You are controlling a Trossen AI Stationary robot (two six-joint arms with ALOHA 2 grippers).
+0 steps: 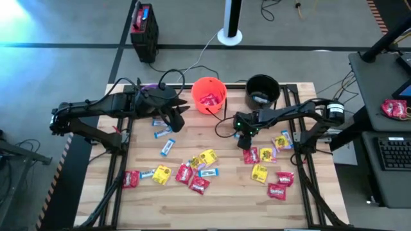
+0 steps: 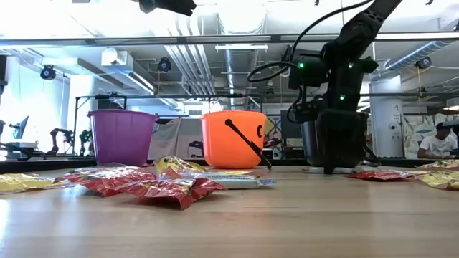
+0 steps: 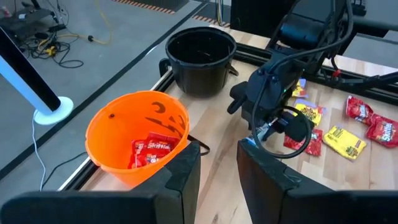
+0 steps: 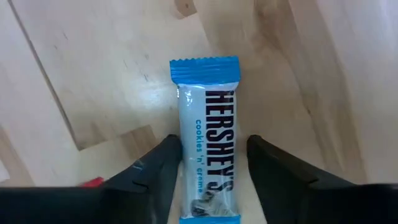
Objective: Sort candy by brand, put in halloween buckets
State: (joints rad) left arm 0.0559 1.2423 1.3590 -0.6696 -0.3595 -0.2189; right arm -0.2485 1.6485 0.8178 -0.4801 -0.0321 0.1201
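Two right hand (image 4: pixel 208 167) fingers astride blue-and-white bar (image 4: pixel 207 137), contact unclear, left hand (image 3: pixel 217 165) part-open, empty.

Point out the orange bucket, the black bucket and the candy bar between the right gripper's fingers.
orange bucket (image 1: pixel 219 88): high view, rim.
black bucket (image 1: pixel 277 87): high view, rim.
candy bar (image 4: pixel 207 134): right wrist view, wrapper's middle.

A robotics lab: exposed ceiling ducts (image 2: pixel 215 61), floor cables (image 1: pixel 192 54) (loose), a keyboard (image 1: pixel 393 153) beside the table (image 1: pixel 218 212).
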